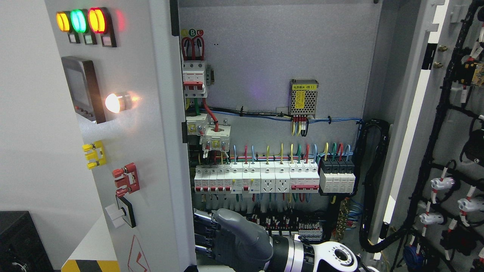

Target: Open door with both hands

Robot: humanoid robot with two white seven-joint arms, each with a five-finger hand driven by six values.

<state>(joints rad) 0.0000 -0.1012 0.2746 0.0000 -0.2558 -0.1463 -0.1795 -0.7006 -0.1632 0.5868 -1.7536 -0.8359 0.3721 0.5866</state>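
Observation:
The grey cabinet's left door [151, 158] stands swung out toward me, its outer face showing lamps, a small screen and terminals. The right door [419, 113] is swung wide at the picture's right, its inner side carrying black cable looms. My right hand [204, 234] reaches in from the bottom right, low in the opening. Its dark fingers [206, 226] are held out straight against the left door's inner edge, with the tips hidden behind that edge. No left arm shows.
Inside the cabinet are a row of white breakers [272, 179], a meshed power supply [303, 98] and a thick black cable conduit [372, 189] at the right. A black box [19, 241] sits at the lower left beside the wall.

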